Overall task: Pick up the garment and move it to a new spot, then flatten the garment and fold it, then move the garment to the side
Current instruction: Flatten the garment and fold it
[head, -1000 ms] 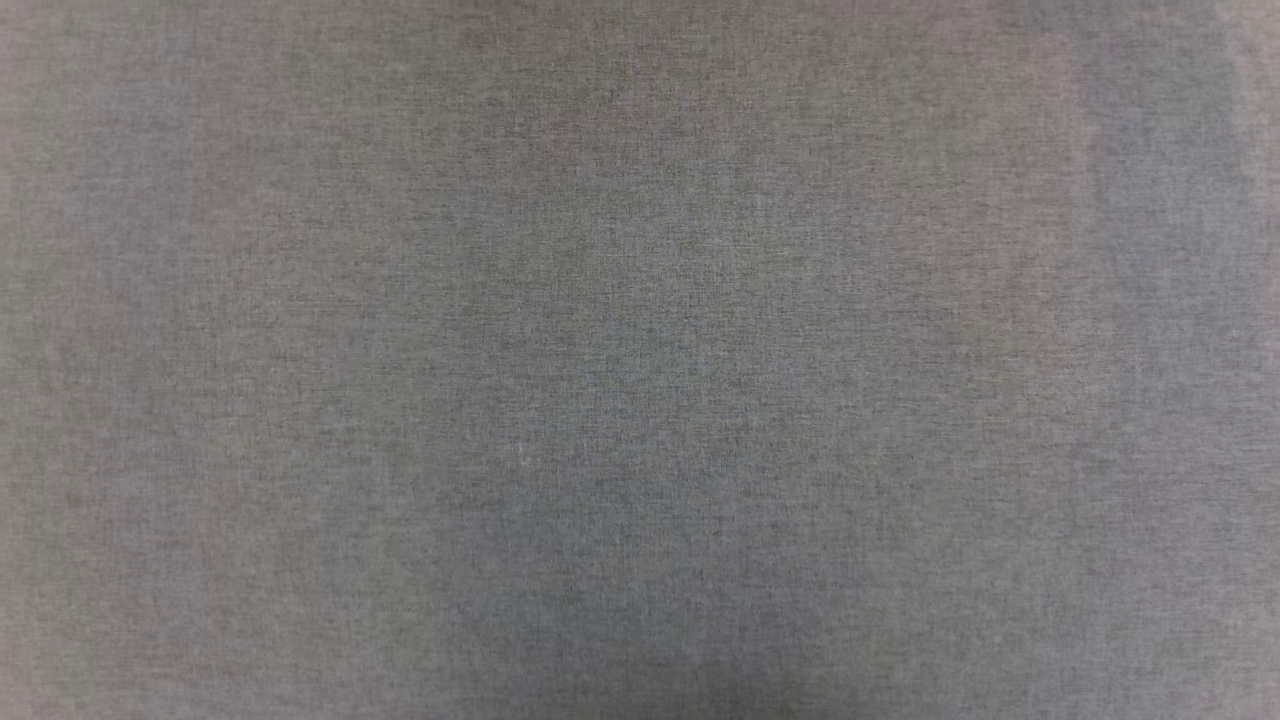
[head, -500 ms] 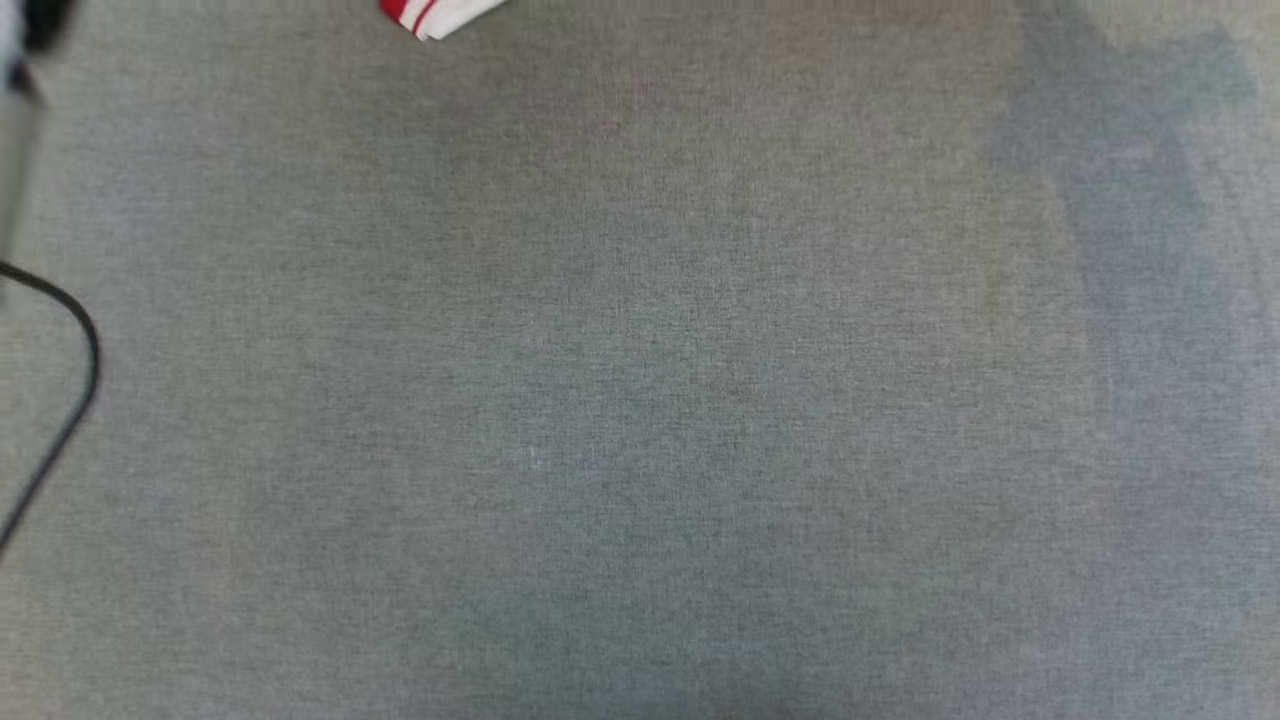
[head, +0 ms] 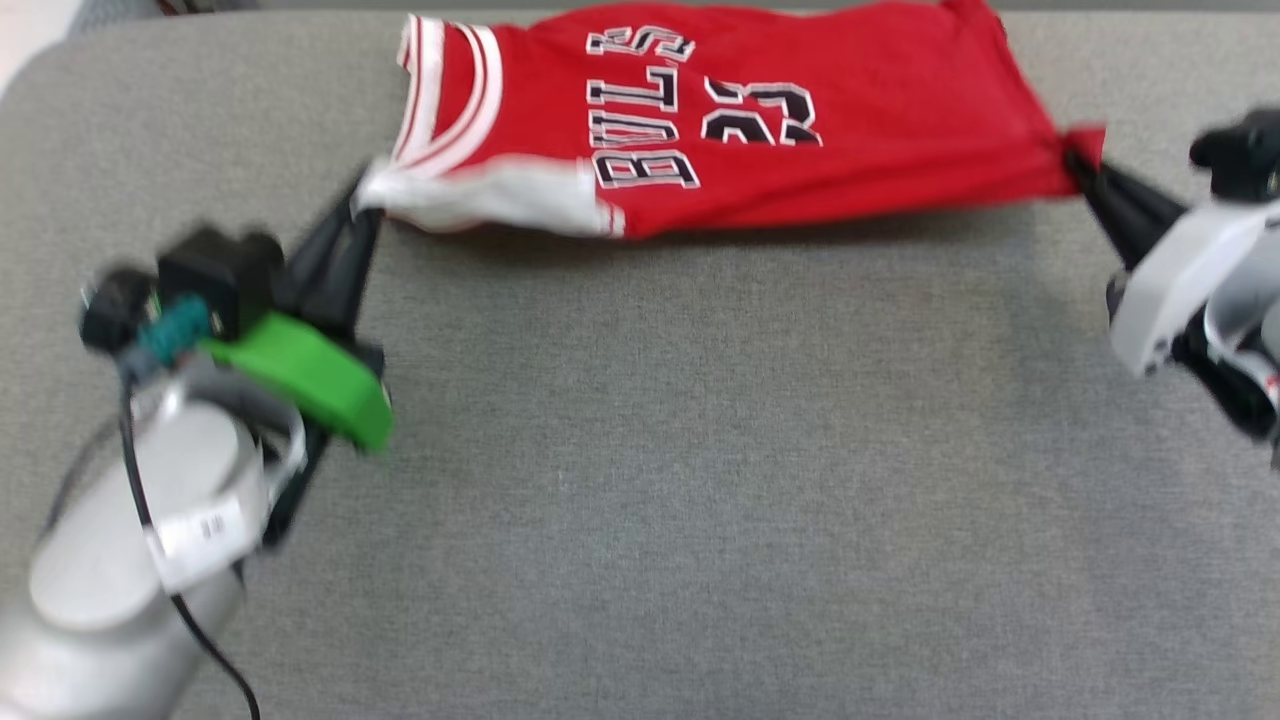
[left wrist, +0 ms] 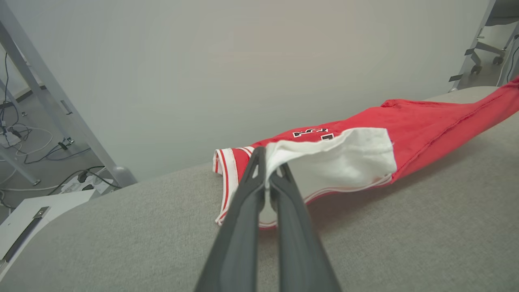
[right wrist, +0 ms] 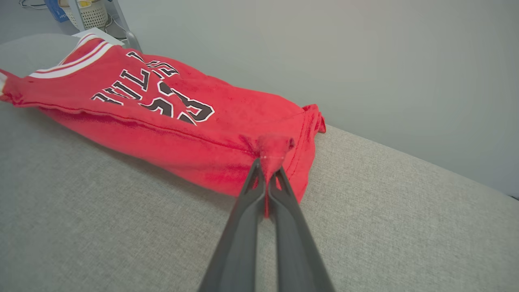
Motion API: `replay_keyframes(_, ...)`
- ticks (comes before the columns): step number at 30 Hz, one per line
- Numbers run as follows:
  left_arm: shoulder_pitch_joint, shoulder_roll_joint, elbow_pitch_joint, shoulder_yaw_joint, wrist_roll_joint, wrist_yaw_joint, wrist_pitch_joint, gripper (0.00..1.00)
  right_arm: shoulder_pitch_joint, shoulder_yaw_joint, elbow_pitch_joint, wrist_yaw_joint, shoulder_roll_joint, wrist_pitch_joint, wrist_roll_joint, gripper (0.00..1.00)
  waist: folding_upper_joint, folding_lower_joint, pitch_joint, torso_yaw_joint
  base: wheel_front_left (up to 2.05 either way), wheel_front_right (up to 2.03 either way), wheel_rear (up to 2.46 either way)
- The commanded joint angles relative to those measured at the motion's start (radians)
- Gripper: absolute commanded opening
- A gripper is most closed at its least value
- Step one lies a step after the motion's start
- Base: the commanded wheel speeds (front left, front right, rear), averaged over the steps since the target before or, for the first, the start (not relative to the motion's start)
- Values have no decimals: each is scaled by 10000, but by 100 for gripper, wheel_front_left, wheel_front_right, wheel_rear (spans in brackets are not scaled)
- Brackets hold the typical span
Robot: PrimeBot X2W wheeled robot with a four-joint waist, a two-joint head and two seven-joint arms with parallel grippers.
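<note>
The garment (head: pixel 740 130) is a red jersey with white sleeves, striped trim and black-and-white lettering, stretched across the far part of the grey table (head: pixel 680 450). My left gripper (head: pixel 362 205) is shut on the white sleeve at its left end. My right gripper (head: pixel 1078 160) is shut on a red corner at its right end. In the left wrist view the left gripper (left wrist: pixel 267 162) pinches the white sleeve edge of the garment (left wrist: pixel 405 125). In the right wrist view the right gripper (right wrist: pixel 265 168) pinches a bunched red corner of the garment (right wrist: pixel 170 117). The near edge hangs lifted, casting a shadow.
Grey fabric covers the table's near and middle parts. A pale wall (left wrist: pixel 243 61) stands behind the table. Metal frame legs (left wrist: pixel 61 109), cables and a power strip lie on the floor at the left. A basket (right wrist: pixel 87 14) sits far off.
The head camera has tilted up: before it showed bare grey cloth, then a sleeve tip and a cable at the edges, now the whole garment and both grippers holding its ends.
</note>
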Motion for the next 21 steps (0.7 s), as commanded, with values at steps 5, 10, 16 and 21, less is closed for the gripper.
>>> replay_keyframes(5, 2263, 215, -706, -23, -543, 521, -158, 0, 1726, 193, -509, -11, -425, -139, 436, 0, -1, 1, -1213, 271, 0, 0, 0)
replay_keyframes(10, 3948, 387, -1335, -138, -906, 880, -190, 0, 3050, 58, -861, -11, -766, -244, 622, 0, -1, 1, -1717, 397, 0, 0, 0)
replay_keyframes(16, 5485, 467, -1789, -440, -1322, 1131, -154, 0, 4770, -313, -1377, -11, -1075, -280, 821, 0, -1, 1, -2228, 486, 0, 0, 0)
replay_keyframes(21, 6609, 616, -2256, -537, -1775, 1401, -80, 0, 6092, -739, -1948, -11, -1195, -118, 753, 0, -1, 1, -2468, 425, 0, 0, 0)
